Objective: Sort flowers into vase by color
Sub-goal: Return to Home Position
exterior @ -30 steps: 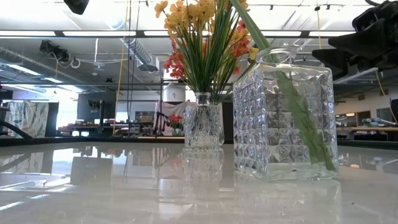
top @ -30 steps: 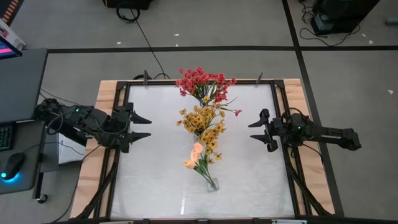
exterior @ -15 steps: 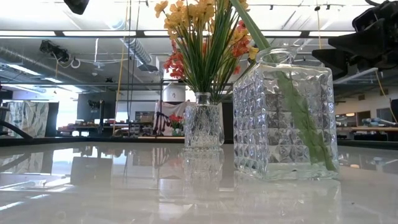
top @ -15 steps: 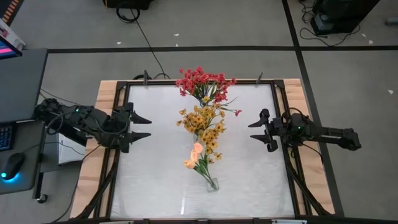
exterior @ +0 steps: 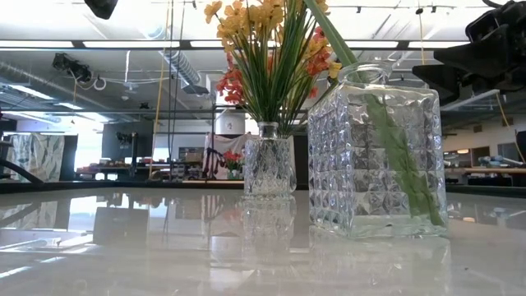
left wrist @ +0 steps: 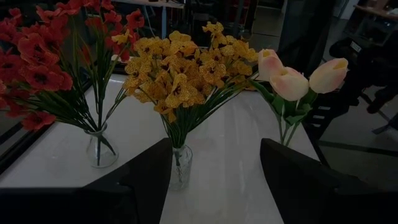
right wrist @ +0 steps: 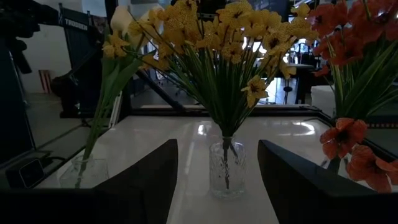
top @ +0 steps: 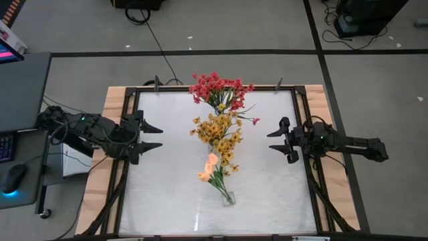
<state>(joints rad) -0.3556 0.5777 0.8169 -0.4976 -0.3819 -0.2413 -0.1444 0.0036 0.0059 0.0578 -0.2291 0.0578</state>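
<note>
Nothing moves over the last second: left gripper (top: 159, 136) and right gripper (top: 269, 141) sit at the table (top: 167, 194) side edges, fingers apart, empty. All flowers (top: 219, 129) stand in vases; sorting looks finished.

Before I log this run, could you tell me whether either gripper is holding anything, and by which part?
Nothing is held. The left gripper and the right gripper are both open and empty, well apart from the flowers.

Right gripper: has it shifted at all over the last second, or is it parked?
No. In the high view the right gripper sits in the same spot just inside the table's right frame rail, jaws open.
</note>
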